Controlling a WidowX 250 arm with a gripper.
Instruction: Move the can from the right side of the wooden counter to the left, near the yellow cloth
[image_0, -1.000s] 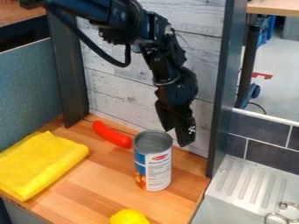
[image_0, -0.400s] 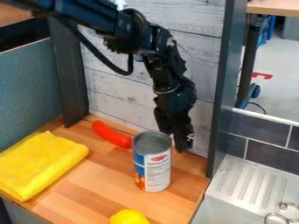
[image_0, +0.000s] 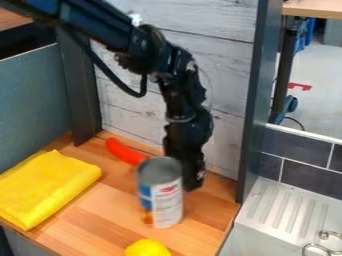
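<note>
The can (image_0: 161, 199) is found on the right-hand part of the wooden worktop (image_0: 103, 205), near the rear wall (image_0: 127, 102). It is seen upright, its long axis close to vertical with a slight lean of the top toward the view's left; whether the base is flat on the worktop cannot be told. Its round top end is directed upward, and a grey recess is seen within the rim; contents cannot be made out. The white label area is turned toward the view's front right, the blue and orange area toward the left. The outline is blurred.

The black gripper (image_0: 187, 179) is pointed downward directly behind and to the right of the can, by which it is partly covered. Whether it is open or shut cannot be told; the can is not gripped.

A red elongated object (image_0: 125, 151) is laid behind and left of the can, slanting toward it. A folded yellow cloth (image_0: 48, 185) is placed at the left, and a yellow rounded object (image_0: 147, 248) at the near edge. A ridged pale drainboard (image_0: 290, 210) is noted at the right.
</note>
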